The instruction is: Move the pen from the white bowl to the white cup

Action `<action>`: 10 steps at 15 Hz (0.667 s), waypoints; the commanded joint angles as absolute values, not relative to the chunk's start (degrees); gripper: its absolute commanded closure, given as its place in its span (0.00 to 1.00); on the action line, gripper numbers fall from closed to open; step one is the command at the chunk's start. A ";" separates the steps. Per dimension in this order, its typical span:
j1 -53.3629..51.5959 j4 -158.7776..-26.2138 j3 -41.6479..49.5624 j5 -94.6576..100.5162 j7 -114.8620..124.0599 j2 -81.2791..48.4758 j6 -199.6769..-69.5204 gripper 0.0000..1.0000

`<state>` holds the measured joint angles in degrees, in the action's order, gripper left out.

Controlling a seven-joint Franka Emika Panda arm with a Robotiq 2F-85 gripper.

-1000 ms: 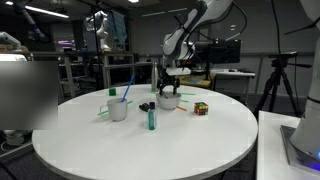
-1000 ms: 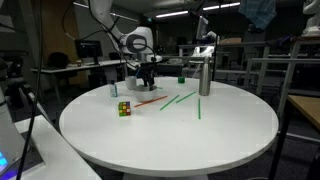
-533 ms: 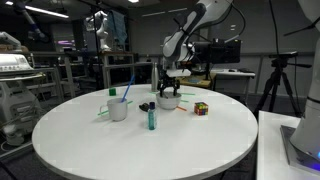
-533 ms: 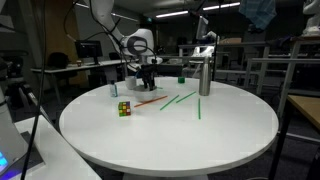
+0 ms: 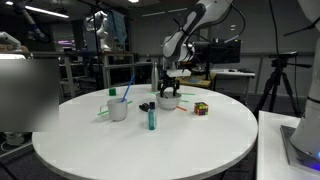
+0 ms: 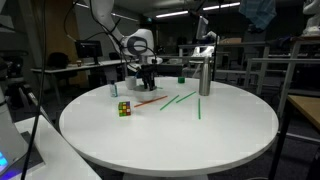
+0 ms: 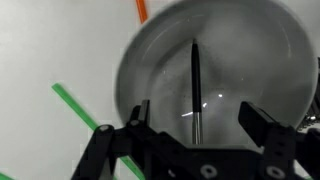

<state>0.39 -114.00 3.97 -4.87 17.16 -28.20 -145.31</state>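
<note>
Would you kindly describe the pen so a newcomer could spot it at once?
On the round white table, find the low white bowl beneath the open claw. The slim dark pen lies inside it, unlike the green stick and orange stick lying outside.

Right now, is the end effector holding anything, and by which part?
Nothing held. The end effector is open over the white bowl; the pen lies inside, between the fingers, touching neither.

Black pen (image 7: pixel 195 95) lying flat inside white bowl (image 7: pixel 150 65); white cup (image 5: pixel 118 110) upright, apart from bowl.
</note>
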 commanded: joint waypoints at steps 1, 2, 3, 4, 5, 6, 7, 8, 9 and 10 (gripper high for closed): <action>1.33 -111.46 3.40 -6.07 14.88 -29.66 -143.95 0.35; 1.34 -111.45 3.40 -6.08 14.89 -29.69 -143.92 0.44; 1.30 -111.45 3.44 -6.01 14.93 -29.72 -143.92 0.51; 1.28 -111.44 3.46 -5.98 14.96 -29.75 -143.92 0.58; 1.30 -111.45 3.44 -6.01 14.93 -29.74 -143.89 0.66; 1.29 -111.45 3.45 -5.99 14.95 -29.75 -143.89 0.73; 1.27 -111.45 3.47 -5.97 14.96 -29.77 -143.84 0.82; 1.27 -111.45 3.47 -5.95 14.97 -29.80 -143.82 0.89; 1.26 -111.43 3.48 -5.95 14.98 -29.86 -143.77 0.98; 1.24 -111.41 3.50 -5.92 15.01 -29.90 -143.72 1.00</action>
